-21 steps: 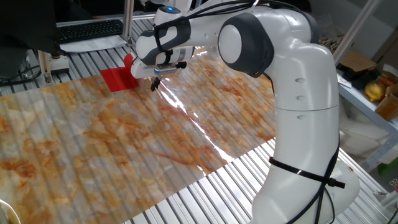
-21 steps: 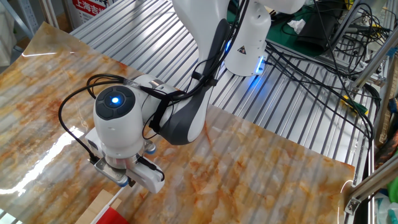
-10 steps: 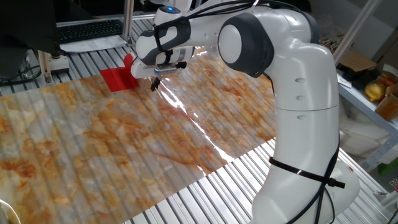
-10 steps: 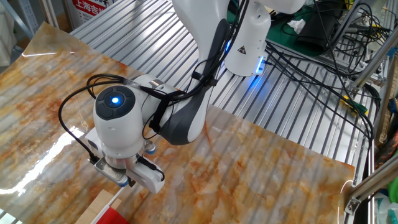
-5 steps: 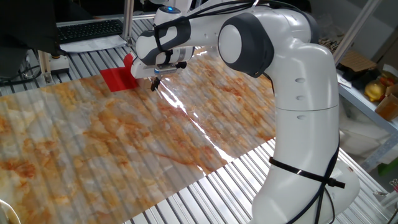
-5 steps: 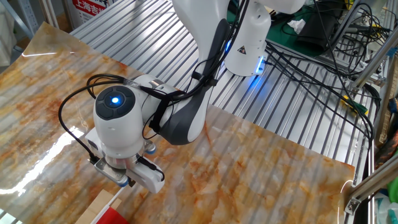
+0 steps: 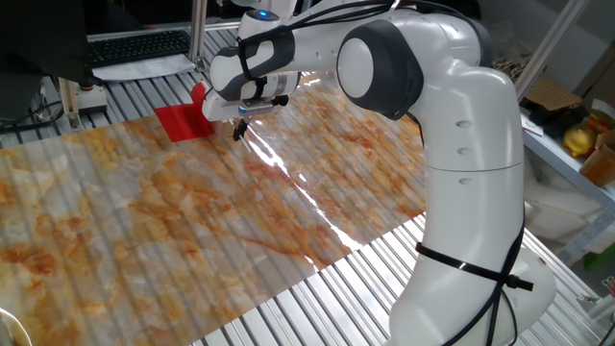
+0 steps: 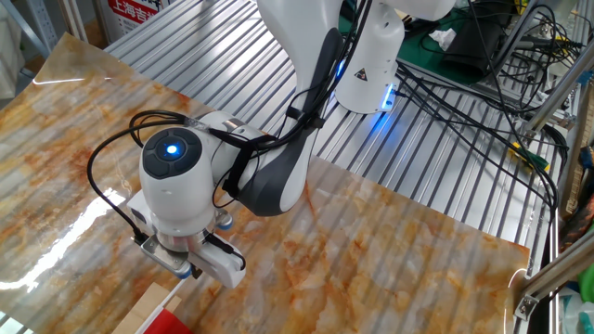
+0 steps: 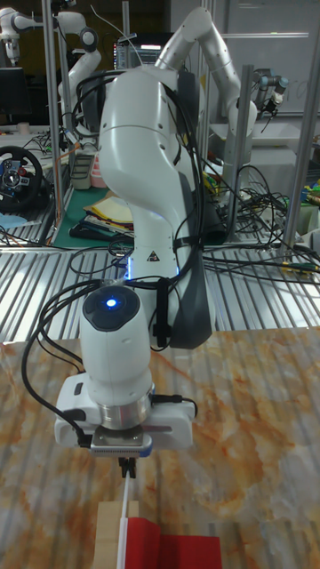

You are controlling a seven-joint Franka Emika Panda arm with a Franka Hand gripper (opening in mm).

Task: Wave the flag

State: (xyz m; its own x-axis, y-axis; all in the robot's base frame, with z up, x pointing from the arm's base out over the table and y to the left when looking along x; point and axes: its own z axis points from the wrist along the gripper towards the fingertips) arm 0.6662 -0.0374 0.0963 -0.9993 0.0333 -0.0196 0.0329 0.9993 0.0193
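Observation:
The flag (image 7: 181, 123) is a small red cloth lying at the far edge of the orange-marbled sheet (image 7: 240, 221). It joins a tan wooden block (image 9: 108, 532) by a thin pale stick (image 9: 127, 498). In the tall fixed view the red cloth (image 9: 173, 549) and the block sit at the bottom edge. My gripper (image 9: 128, 464) points down just behind them, with its dark fingers open at the top end of the stick. In one fixed view the gripper (image 7: 238, 131) stands just right of the cloth. In the other fixed view my wrist hides the fingers, and the block (image 8: 148, 311) and part of the cloth show.
The sheet lies on a ribbed metal table (image 7: 404, 288). A keyboard (image 7: 139, 43) sits beyond the far edge. Boxes and a yellow object (image 7: 578, 140) crowd the right side. Cables (image 8: 464, 93) trail near the arm's base (image 8: 367, 70).

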